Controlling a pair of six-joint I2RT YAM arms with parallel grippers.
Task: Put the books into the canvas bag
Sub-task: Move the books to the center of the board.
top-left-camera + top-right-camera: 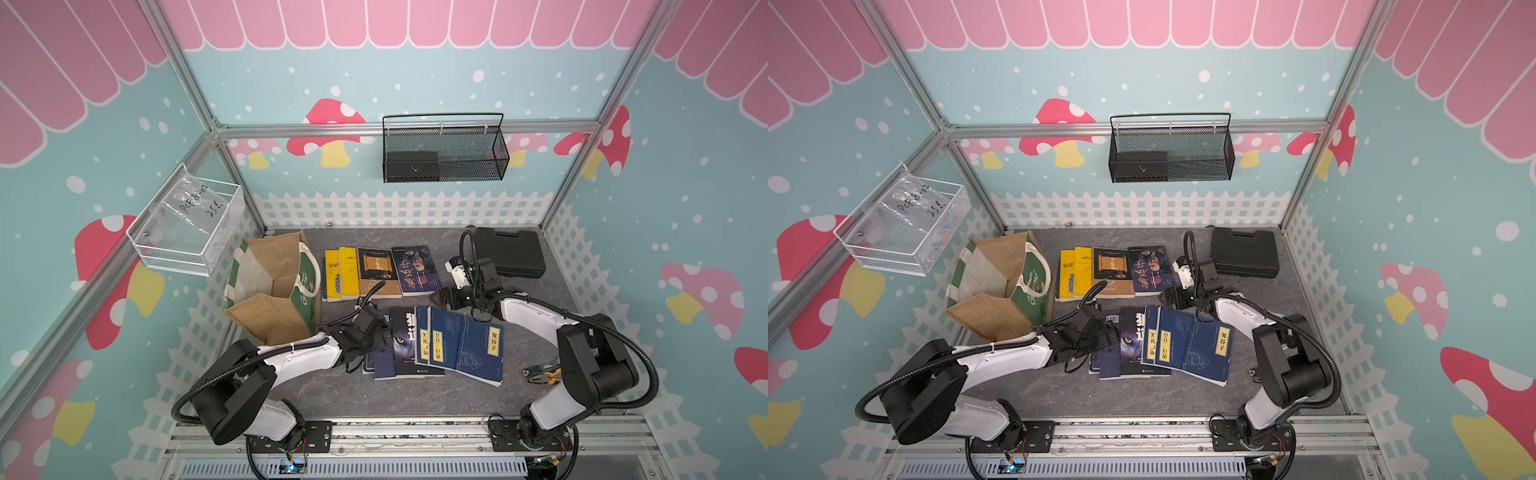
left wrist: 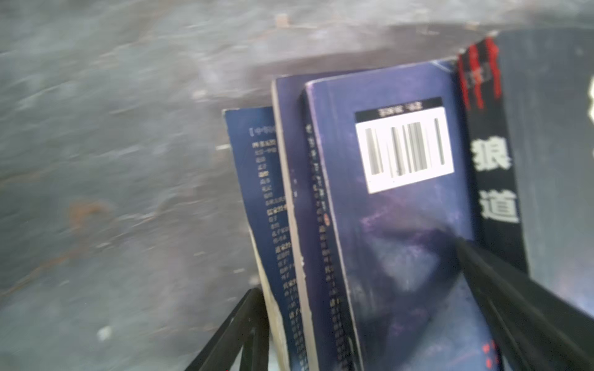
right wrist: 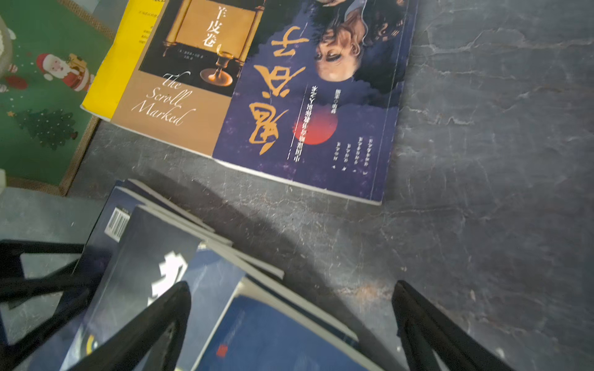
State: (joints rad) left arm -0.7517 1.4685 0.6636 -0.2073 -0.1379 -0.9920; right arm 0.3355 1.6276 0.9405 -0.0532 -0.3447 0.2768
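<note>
Eleven or so books [image 1: 480, 349] lie flat on the table [image 1: 332, 395], none in the bag [image 1: 266, 320] yet. In both top views they form a far row [image 1: 376, 270] of two yellow, one brown and one navy, just right of the bag, and a near fan [image 1: 440, 345] of navy covers around a black wolf book [image 1: 405, 332]. The bag stands at the far left with its mouth open, its tan walls sagging and its green panel facing the books. The left gripper [image 1: 376, 337] hangs low over the fan's left end. The right gripper [image 1: 441, 297] sits between the two lots.

From the left wrist, blurred, the fingers [image 2: 250, 321] are spread wide. One is past the outer edge of three overlapped navy books; the other is above the barcode cover, beside the wolf book's spine. Closing here could catch several covers unevenly, so one might slip out on the lift. A fingertip could also crease a thin cover lying flush on the table, which offers little edge to hold.

From the right wrist, the fingers [image 3: 154, 321] are also apart with nothing between them, over the fan's far edge and bare table. The arms are near each other and could knock together over the fan. The soft bag may fold inward, or a rope handle could snag a book going in.
</note>
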